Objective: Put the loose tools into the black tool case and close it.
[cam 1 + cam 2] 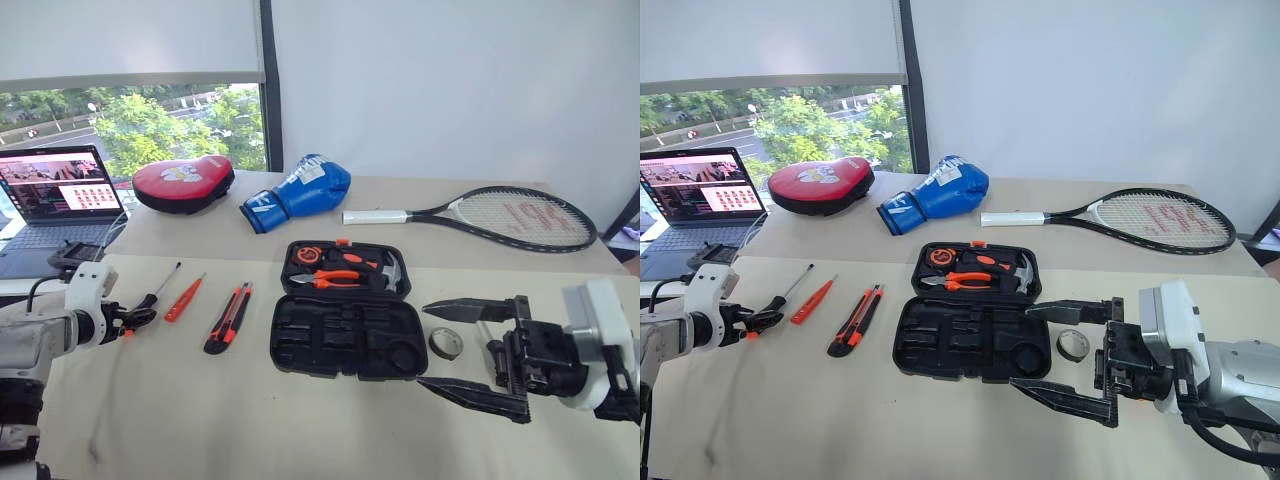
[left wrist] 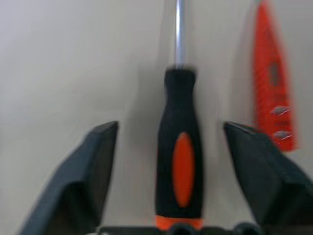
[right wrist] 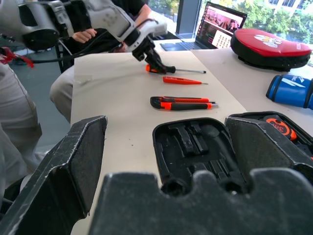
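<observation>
Black tool case [image 1: 342, 308] lies open near the tabletop [image 1: 300, 420] centre, long axis parallel to the front edge; lid half toward the far edge holds pliers [image 1: 335, 279] and a hammer [image 1: 392, 271], near half's slots bare.

Toward the left edge lie the black-handled screwdriver [image 2: 179, 147], a red screwdriver [image 1: 184, 298] and one utility knife [image 1: 229, 317] — all roughly parallel, tips toward the far edge, tilted slightly right.

Left end effector [image 2: 171, 161] is spread w/ fingers either side of the black screwdriver's handle, not pinching.

Right end effector [image 1: 452, 350] is spread wide, empty — above the tape roll [image 1: 446, 343] by the case's right side.
</observation>
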`<state>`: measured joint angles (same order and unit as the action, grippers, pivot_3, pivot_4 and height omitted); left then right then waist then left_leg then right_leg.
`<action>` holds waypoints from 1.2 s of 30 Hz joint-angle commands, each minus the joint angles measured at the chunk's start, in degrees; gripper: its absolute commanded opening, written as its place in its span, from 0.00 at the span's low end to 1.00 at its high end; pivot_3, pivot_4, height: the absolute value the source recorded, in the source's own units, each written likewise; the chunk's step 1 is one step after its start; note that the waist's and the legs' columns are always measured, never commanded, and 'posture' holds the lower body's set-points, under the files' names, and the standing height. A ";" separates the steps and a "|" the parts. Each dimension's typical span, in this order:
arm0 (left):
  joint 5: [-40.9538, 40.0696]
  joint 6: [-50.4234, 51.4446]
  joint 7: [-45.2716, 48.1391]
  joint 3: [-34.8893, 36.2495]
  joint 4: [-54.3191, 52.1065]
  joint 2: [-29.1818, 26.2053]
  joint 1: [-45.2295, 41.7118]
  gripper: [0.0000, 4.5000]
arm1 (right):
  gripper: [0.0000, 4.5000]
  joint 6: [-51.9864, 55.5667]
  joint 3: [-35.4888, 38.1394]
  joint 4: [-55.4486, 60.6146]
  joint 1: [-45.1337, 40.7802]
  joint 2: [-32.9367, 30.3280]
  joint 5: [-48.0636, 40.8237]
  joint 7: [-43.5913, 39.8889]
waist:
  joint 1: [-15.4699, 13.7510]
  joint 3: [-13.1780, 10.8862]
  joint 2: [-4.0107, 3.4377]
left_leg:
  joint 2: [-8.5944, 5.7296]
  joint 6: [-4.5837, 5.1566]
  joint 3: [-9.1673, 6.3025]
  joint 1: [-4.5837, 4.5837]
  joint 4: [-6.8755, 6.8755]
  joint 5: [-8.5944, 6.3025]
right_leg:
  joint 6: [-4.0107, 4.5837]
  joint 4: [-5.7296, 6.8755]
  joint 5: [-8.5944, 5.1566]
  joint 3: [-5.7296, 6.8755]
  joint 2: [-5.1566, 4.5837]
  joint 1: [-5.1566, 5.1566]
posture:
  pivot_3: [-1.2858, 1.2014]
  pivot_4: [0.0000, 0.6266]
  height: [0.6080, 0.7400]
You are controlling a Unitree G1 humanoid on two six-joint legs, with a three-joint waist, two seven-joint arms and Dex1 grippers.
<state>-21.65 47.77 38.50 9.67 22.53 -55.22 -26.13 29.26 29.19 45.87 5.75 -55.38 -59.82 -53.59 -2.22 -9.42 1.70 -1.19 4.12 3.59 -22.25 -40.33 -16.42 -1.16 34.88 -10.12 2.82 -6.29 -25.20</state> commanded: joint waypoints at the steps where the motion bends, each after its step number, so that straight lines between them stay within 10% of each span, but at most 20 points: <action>1: 2.43 -3.27 3.89 -1.29 2.82 -1.67 -1.37 0.40 | 1.00 -0.41 3.42 2.38 1.61 0.41 -0.43 0.81 | 0.00 0.00 0.00 | 0.00 0.02 0.00 0.00 0.00 -0.01 | -0.01 0.00 0.00 0.00 -0.13 -0.01 | 0.52 0.24 1.00; 4: 1.37 -7.33 5.70 1.44 2.40 -0.46 -1.69 0.19 | 1.00 -0.58 4.30 3.11 3.35 1.20 -0.27 1.64 | 0.00 0.00 0.00 | 0.04 0.03 -0.01 0.02 0.00 -0.04 | -0.01 -0.01 0.01 -0.06 -0.38 0.00 | 0.52 0.24 1.00; 8: -6.98 -14.76 13.06 8.14 -8.77 3.71 -2.24 0.19 | 1.00 -1.01 6.20 3.48 5.86 3.02 0.86 3.46 | -0.35 -0.04 0.15 | 0.09 -0.04 -0.11 -0.02 -0.02 -0.10 | 0.00 0.03 0.02 -0.25 -0.49 -0.03 | 0.52 0.24 1.00; 15: -5.51 -11.20 26.65 -12.09 -23.41 6.17 -11.53 0.19 | 1.00 -1.14 15.42 6.91 17.15 8.61 3.24 6.09 | -0.47 0.06 0.09 | -0.18 -0.13 -0.08 -0.08 -0.20 -0.12 | -0.03 0.01 0.02 -0.14 -0.48 0.08 | 0.52 0.24 1.00; 24: 13.14 -21.39 30.92 -34.16 -7.89 17.92 -26.67 0.19 | 1.00 -4.60 27.48 12.17 34.49 18.72 4.27 5.59 | 0.35 0.06 0.05 | -0.10 0.75 0.05 -0.04 -0.58 -0.40 | -0.16 0.10 -0.03 -0.27 0.21 0.20 | 0.52 0.24 1.00; 36: 25.44 -38.25 35.83 -40.11 9.17 24.23 -33.15 0.19 | 1.00 -15.09 25.18 14.13 45.37 20.14 5.33 8.66 | 0.10 0.06 0.03 | -0.06 0.89 0.10 -0.10 -0.61 -0.49 | -0.30 0.07 -0.12 -0.35 0.09 0.11 | 0.52 0.24 1.00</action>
<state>1.92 12.20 74.47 -30.31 29.87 -31.58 -57.54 16.84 54.52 59.18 50.49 -34.54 -54.70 -46.08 -2.12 -9.36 1.72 -1.25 5.02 3.69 -22.35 -40.95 -16.92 -1.48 34.96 -10.25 2.47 -6.21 -25.09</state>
